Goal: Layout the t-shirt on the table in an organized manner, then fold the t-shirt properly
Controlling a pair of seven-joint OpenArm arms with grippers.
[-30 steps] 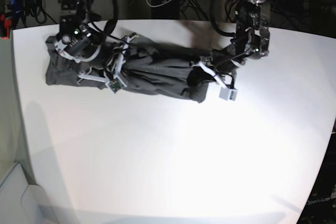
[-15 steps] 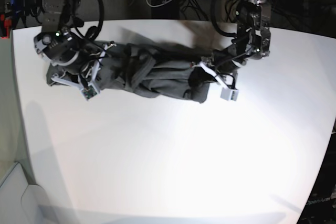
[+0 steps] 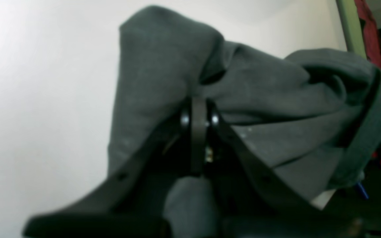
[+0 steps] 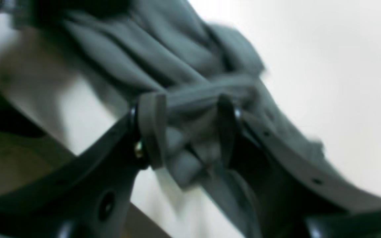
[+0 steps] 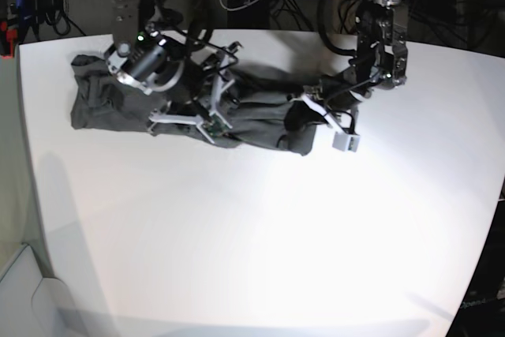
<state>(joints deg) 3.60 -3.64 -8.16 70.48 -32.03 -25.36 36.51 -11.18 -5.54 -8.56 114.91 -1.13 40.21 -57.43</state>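
T-shirt [image 5: 237, 108] bunched in long roll at far side of table [image 5: 260, 242], not laid out. Right gripper [image 4: 185, 127] jaws apart, folds between. Left gripper [image 3: 195, 122] pinched on fabric edge. Suggest regrasp hem corner, pull apart evenly.

1. The t-shirt [image 5: 252, 112] lies bunched in a long strip across the far half of the counter [image 5: 260, 234], running left to right in the base view.
2. The right claw [image 5: 207, 108] sits over the strip's middle, folds between its fingers.
3. The left claw [image 5: 304, 116] sits at the strip's right end, pinching cloth.
4. The near half of the counter lies in front of the shirt.
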